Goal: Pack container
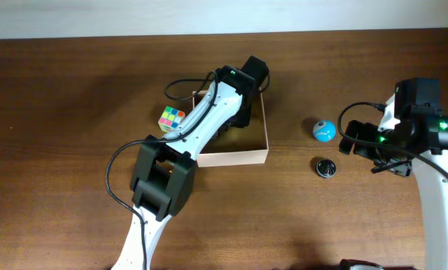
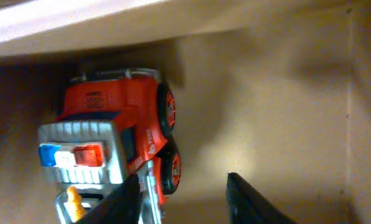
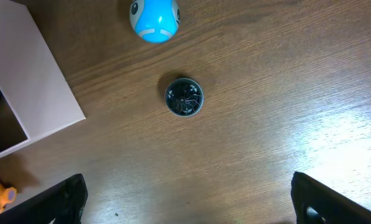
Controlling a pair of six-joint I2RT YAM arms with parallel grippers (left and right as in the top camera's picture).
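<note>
The container sits mid-surface, with a red toy truck lying inside by its wall. The left tool hangs within, fingers apart, just beside the truck. The right tool, spread wide, hovers over a black disc at right. Likely best: lift the left tool straight up, clear of truck and walls.

A colour cube sits on the brown wooden table. Well to its right lie a blue-and-white ball and, near it, a black round disc. Elsewhere there's a red truck with grey cab.
</note>
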